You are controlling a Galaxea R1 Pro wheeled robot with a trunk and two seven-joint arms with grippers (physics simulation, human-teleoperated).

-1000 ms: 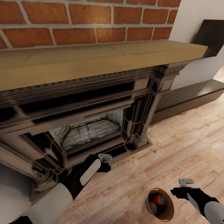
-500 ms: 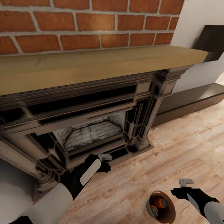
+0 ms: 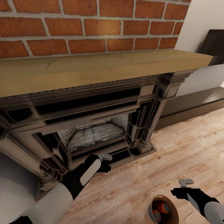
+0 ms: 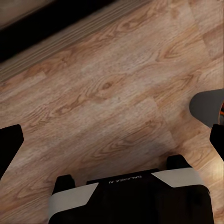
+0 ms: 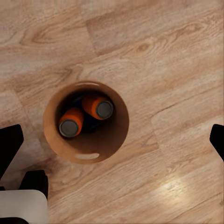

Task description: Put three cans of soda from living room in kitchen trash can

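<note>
Nearest the robot, at the bottom edge of the head view, the copper-brown tash can stands on the light wood plank floor, its lower part cut off by the frame. Inside it two orange soda cans lie tilted against each other with their grey tops up, plain from the right wrist camera looking straight down into the bin; a third, blue can cannot be made out in the dark bottom beneath them. The right gripper hangs just beside the bin's rim and apart from it, and its dark fingertips sit wide at the two edges of the wrist picture with nothing between them, so the pincer is spread and empty. The left gripper is held out over the floor near the foot of the fireplace; in its own wrist view the two fingertips likewise stand far apart over bare planks, empty, and a sliver of the bin with a touch of orange shows at one edge, mostly cut off. Beyond stands the dark carved fireplace with a grey stone firebox, a little of its lower front hidden behind the robot's white forearm. Above it runs a pale wooden mantel, then the red brick chimney. A low dark ledge runs along the white wall on the right.
</note>
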